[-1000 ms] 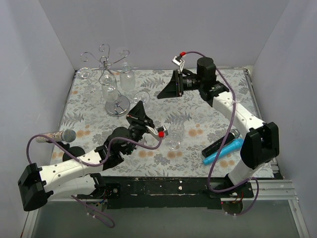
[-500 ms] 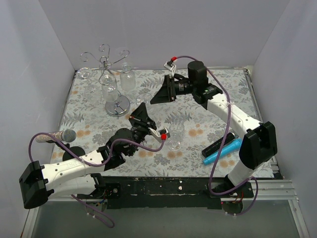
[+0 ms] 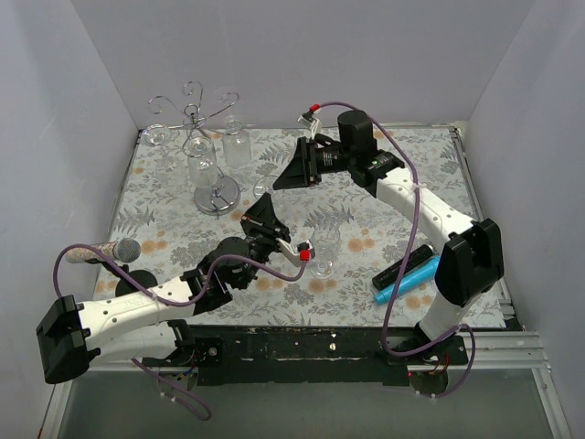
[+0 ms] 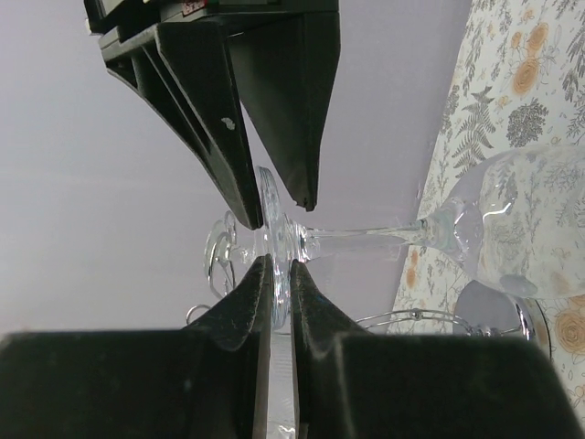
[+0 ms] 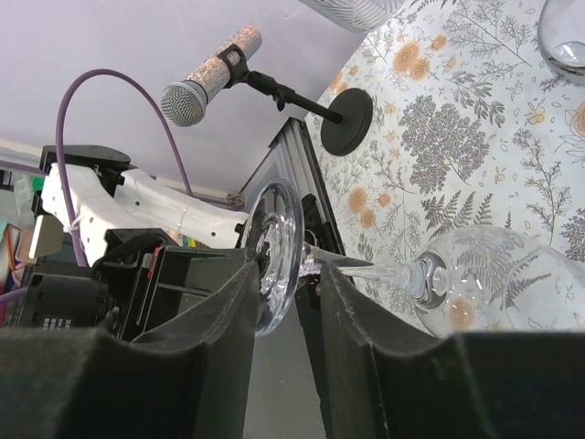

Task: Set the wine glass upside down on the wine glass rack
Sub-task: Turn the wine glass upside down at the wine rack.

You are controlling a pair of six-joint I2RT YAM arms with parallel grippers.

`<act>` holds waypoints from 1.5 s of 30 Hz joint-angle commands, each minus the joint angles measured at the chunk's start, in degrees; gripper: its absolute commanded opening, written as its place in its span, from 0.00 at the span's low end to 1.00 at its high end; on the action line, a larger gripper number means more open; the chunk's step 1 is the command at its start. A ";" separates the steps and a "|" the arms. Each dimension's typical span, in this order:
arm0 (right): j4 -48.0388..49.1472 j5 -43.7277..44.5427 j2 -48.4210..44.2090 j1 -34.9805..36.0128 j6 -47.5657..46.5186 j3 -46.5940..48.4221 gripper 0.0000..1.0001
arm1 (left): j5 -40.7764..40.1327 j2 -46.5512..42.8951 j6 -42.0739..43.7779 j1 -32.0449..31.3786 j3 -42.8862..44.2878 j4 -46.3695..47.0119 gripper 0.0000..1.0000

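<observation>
Wine glass (image 4: 366,240) held upside down in the air between my two grippers, to the right of the wine glass rack (image 3: 203,146) and not touching it.
Floral table (image 3: 411,183) – the rack stands near its far left corner. The clear glasses (image 3: 236,146) among its wires are too see-through to count. My left gripper (image 4: 276,274) is clamped on the glass's foot disc, stem upright, bowl cut off at the left wrist view's edge. My right gripper (image 5: 288,270) straddles the same foot with fingers apart, not pinching – can't tell if one pad touches the rim. From above, the held glass is barely visible between the black fingers.
</observation>
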 commanded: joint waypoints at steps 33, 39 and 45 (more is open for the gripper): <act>23.53 -6.99 -6.04 -6.51 16.94 -12.27 0.01 | 0.08 -6.65 -27.20 -4.73 7.86 -18.62 0.98; 26.79 -8.31 -8.59 -10.90 19.05 -15.70 0.01 | 0.78 -9.99 -39.07 -5.53 11.73 -26.97 0.98; 28.02 -8.75 -9.91 -13.80 19.93 -17.10 0.01 | 1.74 -10.52 -54.26 -5.53 17.26 -35.58 0.98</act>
